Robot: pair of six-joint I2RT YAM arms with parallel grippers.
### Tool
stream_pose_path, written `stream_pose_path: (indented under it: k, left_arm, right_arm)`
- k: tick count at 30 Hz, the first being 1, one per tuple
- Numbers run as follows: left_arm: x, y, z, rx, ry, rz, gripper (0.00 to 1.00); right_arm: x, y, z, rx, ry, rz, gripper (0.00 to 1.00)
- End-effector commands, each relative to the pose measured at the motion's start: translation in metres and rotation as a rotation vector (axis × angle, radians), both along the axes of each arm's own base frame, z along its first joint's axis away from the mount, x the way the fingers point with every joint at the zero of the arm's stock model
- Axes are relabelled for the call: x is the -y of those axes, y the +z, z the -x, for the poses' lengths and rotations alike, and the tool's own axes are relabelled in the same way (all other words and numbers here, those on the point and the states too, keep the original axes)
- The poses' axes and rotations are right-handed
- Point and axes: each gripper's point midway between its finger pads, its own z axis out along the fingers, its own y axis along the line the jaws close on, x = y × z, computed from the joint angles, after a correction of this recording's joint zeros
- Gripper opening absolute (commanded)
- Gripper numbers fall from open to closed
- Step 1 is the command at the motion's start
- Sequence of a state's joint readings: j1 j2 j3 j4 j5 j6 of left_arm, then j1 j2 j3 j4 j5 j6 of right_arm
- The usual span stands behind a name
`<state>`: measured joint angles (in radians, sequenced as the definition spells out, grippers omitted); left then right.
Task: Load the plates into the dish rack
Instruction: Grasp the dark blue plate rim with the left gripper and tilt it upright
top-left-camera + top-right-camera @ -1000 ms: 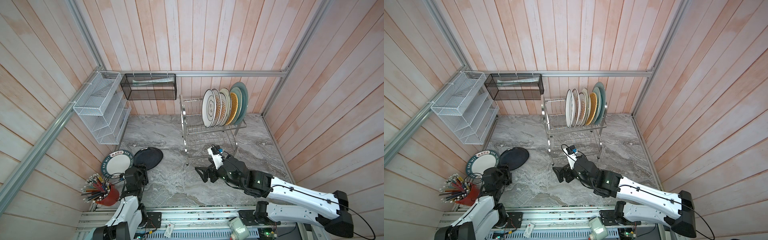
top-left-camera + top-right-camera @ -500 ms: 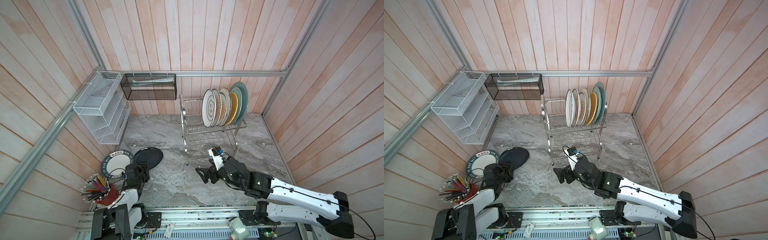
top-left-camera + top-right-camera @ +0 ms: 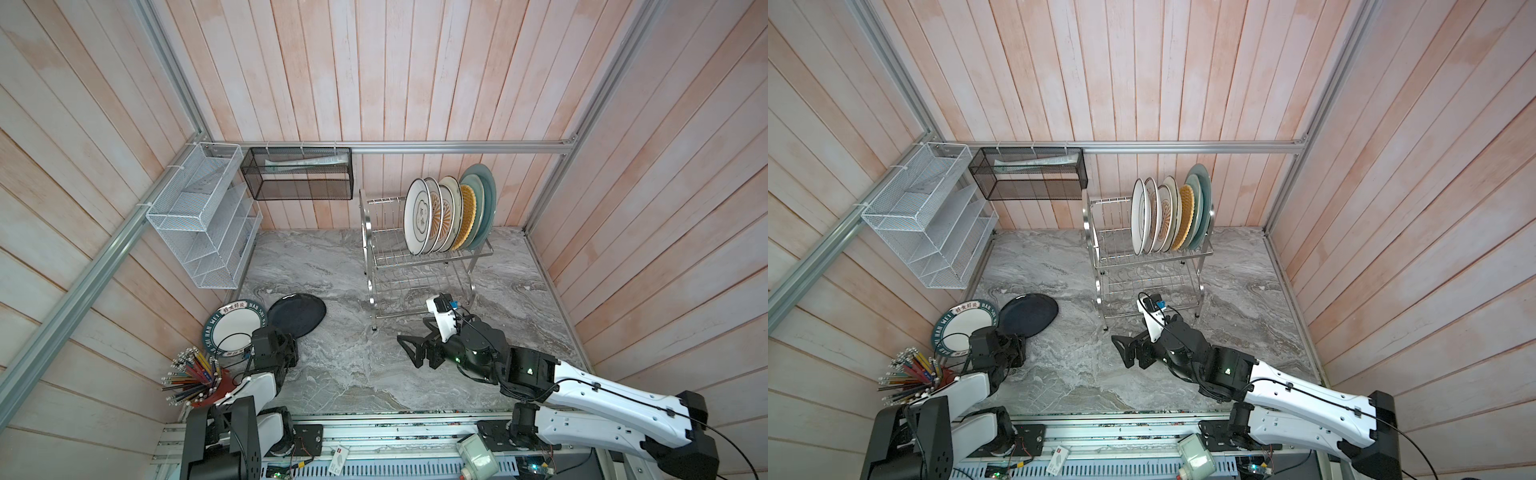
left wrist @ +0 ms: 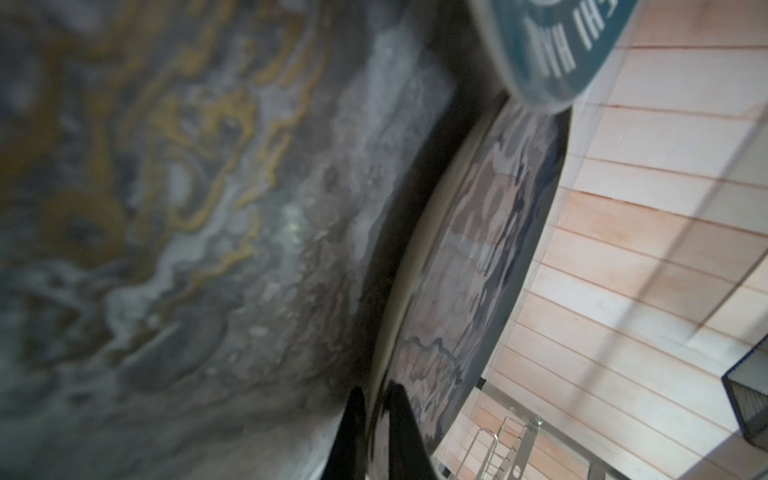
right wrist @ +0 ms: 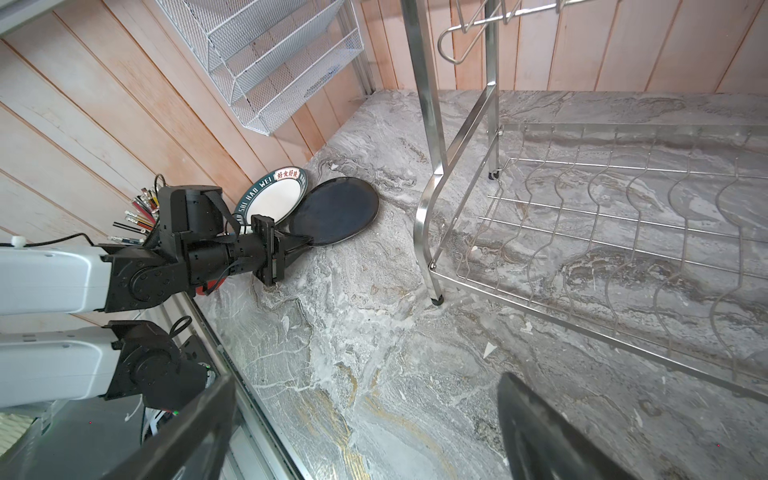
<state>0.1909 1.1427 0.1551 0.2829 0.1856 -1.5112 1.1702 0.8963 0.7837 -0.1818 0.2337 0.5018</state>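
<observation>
Black plate (image 5: 337, 210) rim in left tool (image 5: 306, 240)

Both top views are bright and evenly lit; only soft shadows lie under the dish rack (image 3: 367, 245). The wall boards (image 3: 374, 104) behind the dish rack curve toward the picture edges. The left wrist view is blurred on the worktop (image 4: 166, 208), and the black plate (image 4: 478, 249) shows glossy reflections.
</observation>
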Motion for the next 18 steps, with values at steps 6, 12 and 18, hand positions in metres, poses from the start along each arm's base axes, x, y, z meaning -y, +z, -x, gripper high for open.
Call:
stream_pose_path:
  k: [6,12,18]
  left_arm:
    - [0.003,-0.001,0.016,-0.035,-0.094,-0.092,0.00]
    - [0.004,0.037,0.008,0.072,-0.163,-0.188,0.00]
    - [0.016,0.047,0.006,0.134,-0.231,-0.185,0.00]
  right_arm:
    - [0.007,-0.001,0.001,-0.006,-0.021,-0.009,0.98]
    - [0.005,-0.003,-0.001,-0.003,-0.023,0.008,0.98]
    - [0.004,-0.002,-0.002,0.002,-0.023,0.009,0.98]
